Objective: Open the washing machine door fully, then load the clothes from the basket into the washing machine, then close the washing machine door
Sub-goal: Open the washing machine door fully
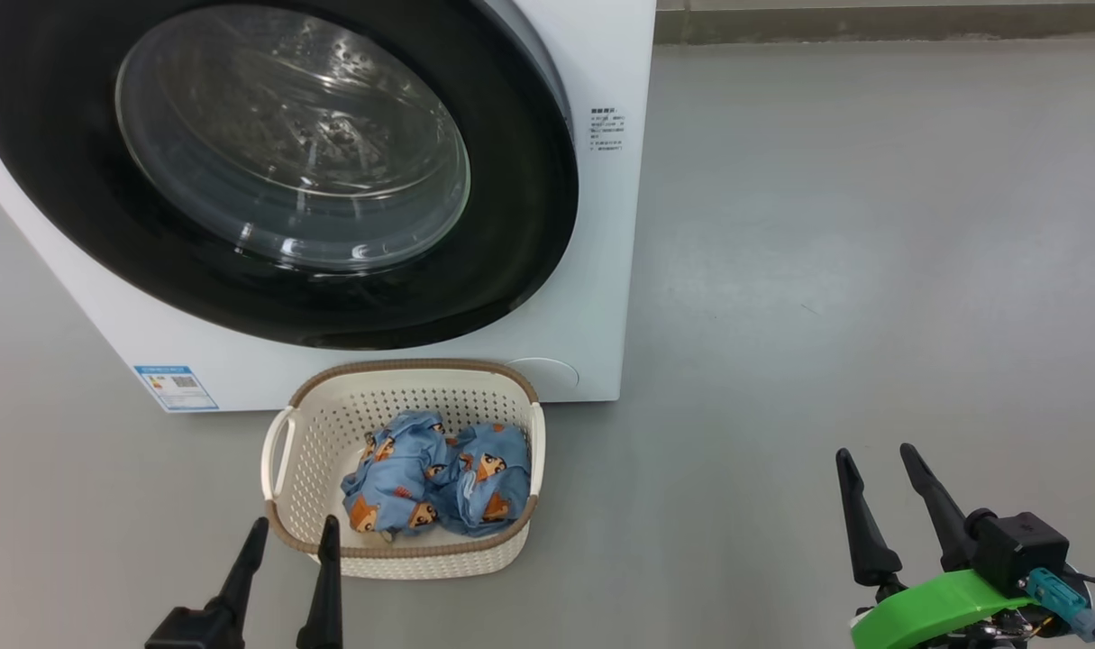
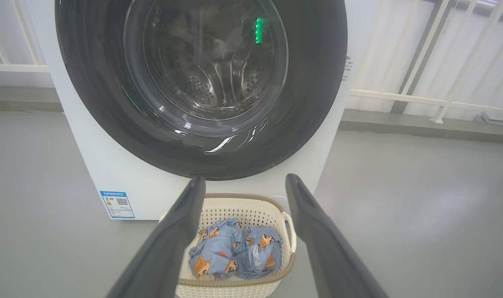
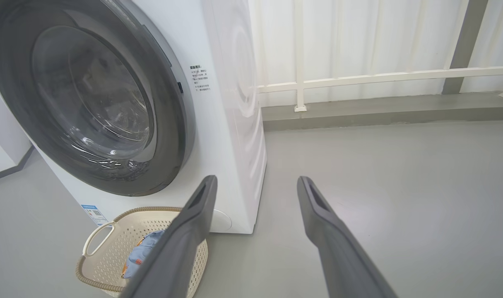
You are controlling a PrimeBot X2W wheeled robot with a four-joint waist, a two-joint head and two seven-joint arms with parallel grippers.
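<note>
The left gripper point(image 1: 295, 523) is hovering at the lower left with its 2 dark fingers apart and holding nothing, its tips lying over the near rim of the basket point(image 1: 412, 367). The right gripper point(image 1: 875, 451) is hanging well off to the right above the bare grey floor point(image 1: 826, 270), its 2 fingers also spread and empty. The washing machine point(image 1: 601, 270) is standing just behind the basket, and its round door point(image 1: 286, 153) is sitting shut, flush against the white front, with the steel drum showing through the glass. The clothes point(image 1: 439, 478), 2 small blue printed garments, are lying bunched together in the bottom of the basket. The door is likely going to feel stiff and fairly heavy, swinging on a hinge and resisting until its latch gives; its glossy black rim looks slippery, so a hold at the rim's right edge, near a small dark notch point(image 3: 179, 87), seems the best bet, though no handle is showing clearly. The garments look soft, light and limp, so pinching a raised fold at the top of the heap should be working well. The basket looks light and may be sliding if nudged.
</note>
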